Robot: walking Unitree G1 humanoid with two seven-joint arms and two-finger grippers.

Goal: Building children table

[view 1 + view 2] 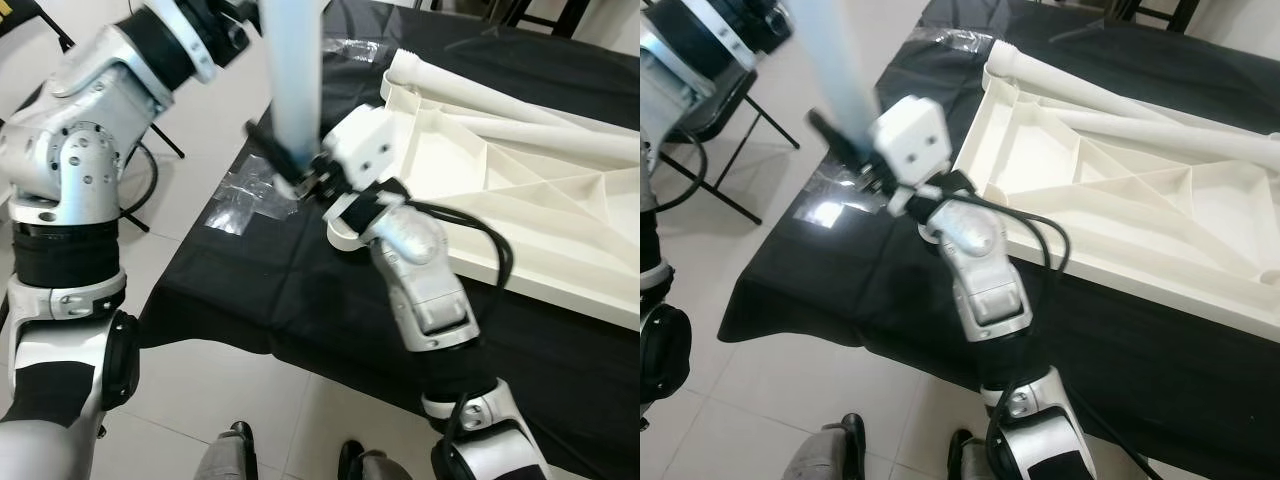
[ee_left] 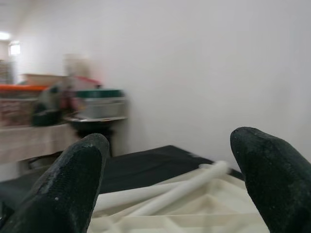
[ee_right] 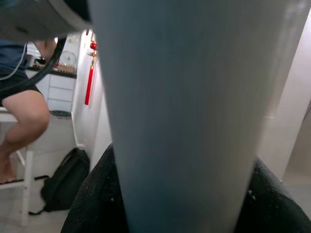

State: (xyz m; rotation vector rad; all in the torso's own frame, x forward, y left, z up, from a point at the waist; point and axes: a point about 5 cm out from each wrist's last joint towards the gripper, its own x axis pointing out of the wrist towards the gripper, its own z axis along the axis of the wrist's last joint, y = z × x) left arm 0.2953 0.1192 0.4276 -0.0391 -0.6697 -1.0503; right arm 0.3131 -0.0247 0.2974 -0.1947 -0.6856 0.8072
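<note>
table leg (image 1: 297,80), a pale tube standing upright, is pinched near its lower end between the two black fingers (image 3: 95,204) of the right gripper (image 1: 290,172), which close on it from both sides above the left end of the black-draped table (image 1: 300,290). the left gripper (image 2: 175,179) has its fingers spread wide with nothing between them, and its arm (image 1: 90,130) is raised at the left with its forearm up near the top of the leg. outward from there, the white tabletop (image 1: 520,190) lies upside down on the black cloth, ribs showing, with two more white legs (image 1: 480,85) resting across its far side, and a crinkled clear plastic bag (image 1: 240,195) lies on the cloth beside the right gripper. the step in hand looks like holding the leg up for the left gripper to take; the next move calls for bringing the open left gripper to the upper part of the leg and closing it there. the right wrist view adds a person's bare leg (image 3: 24,121) by a chair and a dark backpack (image 3: 63,187) on the floor, while the left wrist view looks over the tabletop to a cluttered shelf (image 2: 63,107) by a white wall.
</note>
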